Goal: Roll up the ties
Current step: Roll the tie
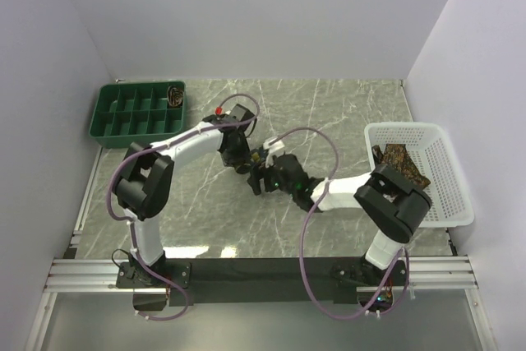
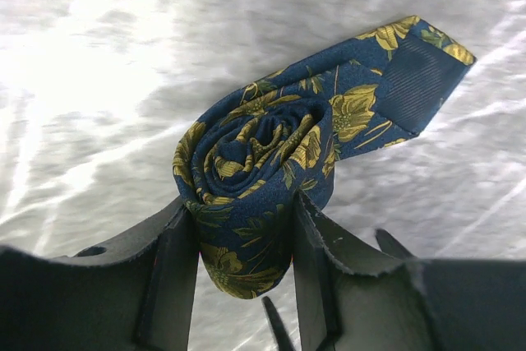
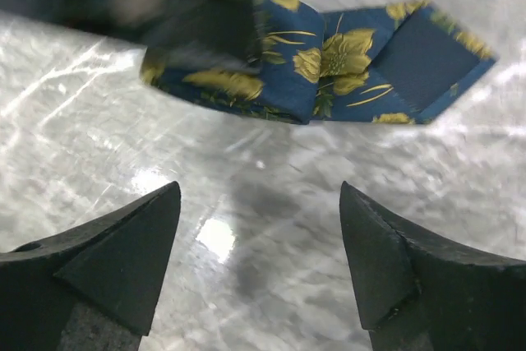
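A navy tie with yellow flowers [image 2: 255, 162] is rolled into a tight coil, and its pointed end [image 2: 415, 71] sticks out to the right. My left gripper [image 2: 242, 219] is shut on the coil and holds it above the marble table [image 1: 345, 113]. In the top view the left gripper [image 1: 241, 162] hangs at mid table. The right gripper [image 1: 261, 172] is just to its right. In the right wrist view the right gripper [image 3: 259, 203] stands open and empty, a little short of the navy tie [image 3: 329, 63]. Brown ties with a gold pattern [image 1: 400, 162] lie in the basket.
A white mesh basket [image 1: 448, 203] stands at the right edge of the table. A green compartment tray [image 1: 115, 121] sits at the back left, with a rolled brown tie [image 1: 175, 94] in its far right compartment. Purple cables loop over both arms.
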